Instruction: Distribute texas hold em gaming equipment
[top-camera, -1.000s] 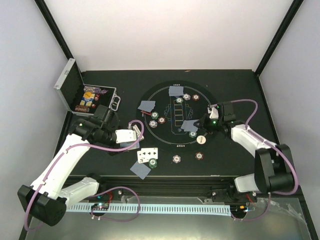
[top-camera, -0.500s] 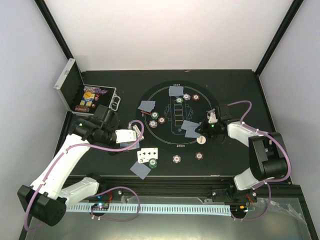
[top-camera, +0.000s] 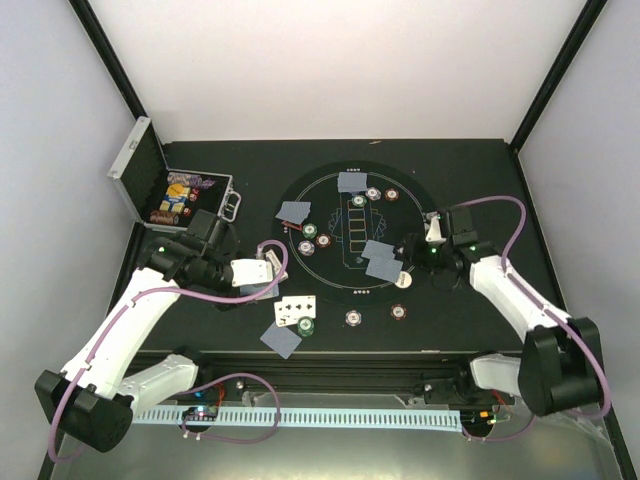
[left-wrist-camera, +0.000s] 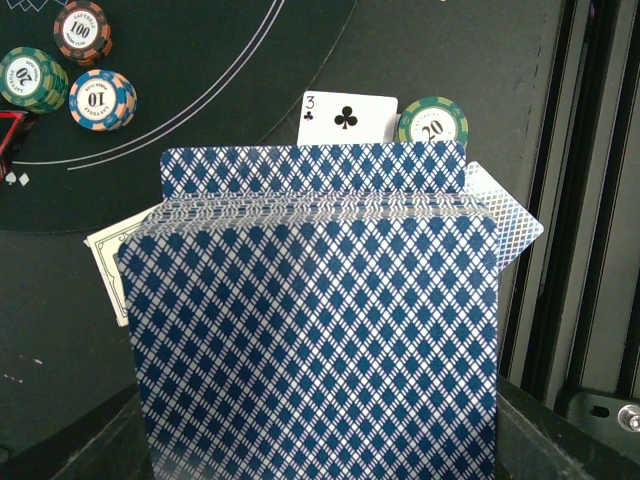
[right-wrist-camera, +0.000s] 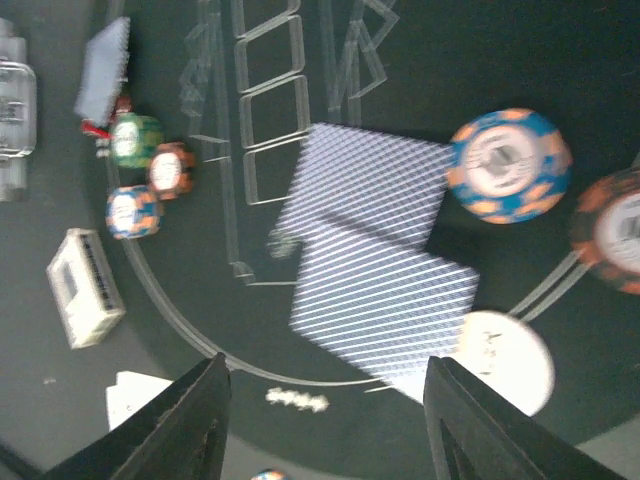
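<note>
A thick deck of blue-backed playing cards (left-wrist-camera: 320, 330) fills the left wrist view. My left gripper (top-camera: 262, 272) is shut on it left of the round mat, its fingers mostly hidden behind the cards. Beyond the deck lie a face-up three of clubs (left-wrist-camera: 345, 118) and a green chip (left-wrist-camera: 432, 122). My right gripper (right-wrist-camera: 330, 420) hangs open over the mat's right side, holding nothing. Below it lie two overlapping face-down cards (right-wrist-camera: 385, 300), also visible from above (top-camera: 378, 258). A white disc (right-wrist-camera: 500, 360), a blue chip (right-wrist-camera: 510, 165) and a brown-red chip (right-wrist-camera: 610, 230) lie beside them.
The open silver case (top-camera: 165, 190) stands at the back left with chips inside. More face-down cards (top-camera: 353, 182) (top-camera: 295, 211) and chips (top-camera: 353, 318) (top-camera: 398, 311) ring the black mat (top-camera: 330, 285). A lone card (top-camera: 281, 339) lies near the front edge.
My right gripper has opened and let go of a card, which now lies overlapping the other card. The right arm drew back to the right. The left arm has stayed put.
</note>
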